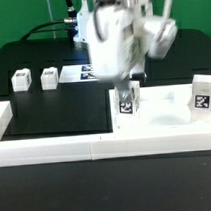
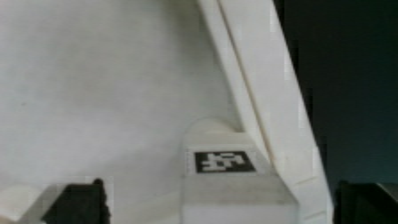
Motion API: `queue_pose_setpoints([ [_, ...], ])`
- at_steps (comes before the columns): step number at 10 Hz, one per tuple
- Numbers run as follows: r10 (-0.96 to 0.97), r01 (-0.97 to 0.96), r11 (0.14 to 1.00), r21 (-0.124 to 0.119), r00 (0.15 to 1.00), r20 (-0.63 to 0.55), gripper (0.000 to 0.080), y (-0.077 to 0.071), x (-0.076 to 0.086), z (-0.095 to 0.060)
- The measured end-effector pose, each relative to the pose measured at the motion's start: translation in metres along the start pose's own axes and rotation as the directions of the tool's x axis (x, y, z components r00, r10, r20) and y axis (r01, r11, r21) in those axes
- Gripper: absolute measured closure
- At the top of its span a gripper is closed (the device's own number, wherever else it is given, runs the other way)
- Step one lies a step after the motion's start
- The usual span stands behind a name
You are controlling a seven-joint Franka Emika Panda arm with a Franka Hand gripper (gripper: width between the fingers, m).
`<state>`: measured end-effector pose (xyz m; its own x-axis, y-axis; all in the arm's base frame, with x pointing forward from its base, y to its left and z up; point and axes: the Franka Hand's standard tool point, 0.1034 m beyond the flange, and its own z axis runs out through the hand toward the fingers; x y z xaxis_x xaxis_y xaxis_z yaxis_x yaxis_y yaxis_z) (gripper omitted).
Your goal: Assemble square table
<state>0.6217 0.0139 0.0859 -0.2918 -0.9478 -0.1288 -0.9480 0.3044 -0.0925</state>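
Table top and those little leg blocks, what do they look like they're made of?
Table top: likely moulded plastic, white with a smooth matte finish; in the wrist view its raised rim looks to be one piece with the flat face. Leg blocks: probably the same white plastic, carrying black-white tags that may be printed stickers. Blur leaves both open.

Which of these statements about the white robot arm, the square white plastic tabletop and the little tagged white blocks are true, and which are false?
1. Two small white tagged leg blocks, one beside the other, sit on the black table at the exterior view's left. True.
2. The two-finger gripper is clamped on a block. False: its fingers stand wide apart with nothing held between them.
3. The large white square plastic tabletop lies beside the long white border wall. True.
4. Every tagged block lies flat on its side. False: the middle upright block and the right upright block stand at the tabletop.
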Motion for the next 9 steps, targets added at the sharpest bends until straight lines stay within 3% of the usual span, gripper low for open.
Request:
queue_pose_setpoints([
  [1,-0.144,0.144,0.990,0.016,0.989,0.015,0.0153,0.0006,-0.0033,-0.0172],
  [2,-0.147,0.146,0.989,0.018,0.989,0.019,0.0153,0.0009,-0.0059,-0.0199],
  [8,-0.147,0.147,0.989,0.012,0.989,0.016,0.0151,0.0024,-0.0045,-0.0159],
  [9,-0.189,0.189,0.982,0.021,0.982,0.014,0.0151,0.0017,-0.0046,-0.0170],
])
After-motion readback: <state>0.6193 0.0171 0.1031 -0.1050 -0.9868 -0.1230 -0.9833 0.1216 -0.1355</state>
